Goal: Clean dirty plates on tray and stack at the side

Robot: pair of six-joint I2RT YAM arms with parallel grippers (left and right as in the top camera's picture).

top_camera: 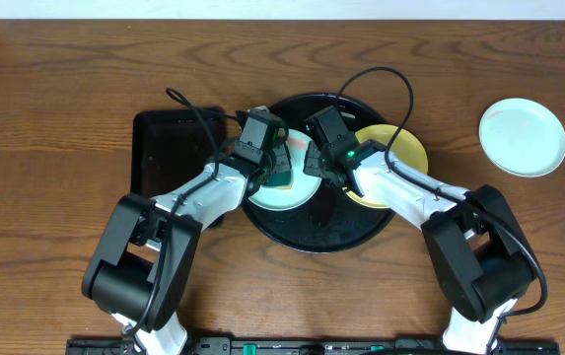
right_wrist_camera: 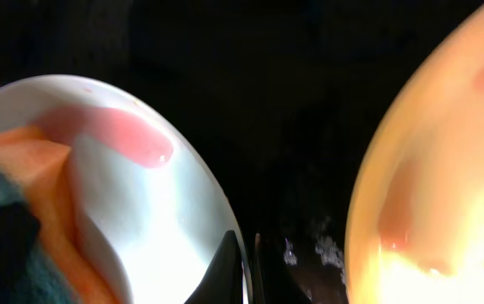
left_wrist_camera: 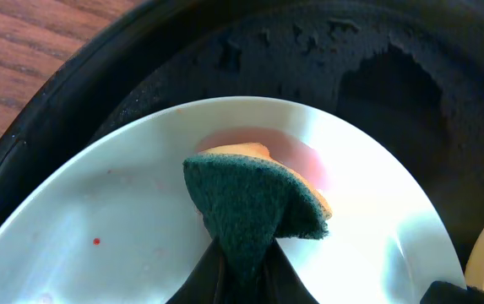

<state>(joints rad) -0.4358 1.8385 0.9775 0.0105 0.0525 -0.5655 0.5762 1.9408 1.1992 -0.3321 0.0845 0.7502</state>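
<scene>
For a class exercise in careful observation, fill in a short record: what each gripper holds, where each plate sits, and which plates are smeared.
left gripper: shut on sponge, pressed on light blue plate
right gripper: pinching that plate's rim
light blue plate: on round tray, pink smear
yellow plate: on round tray, reddish smears
third plate: on table, right of tray, looks clean

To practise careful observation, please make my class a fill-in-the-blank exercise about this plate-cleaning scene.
1. The left fingers press a green-topped ___ onto the blue plate.
2. The right fingers pinch that plate's ___.
3. The yellow plate lies on the round black ___.
4. A second blue plate sits on the table at the robot's ___.
Missing words: sponge, rim, tray, right.
</scene>
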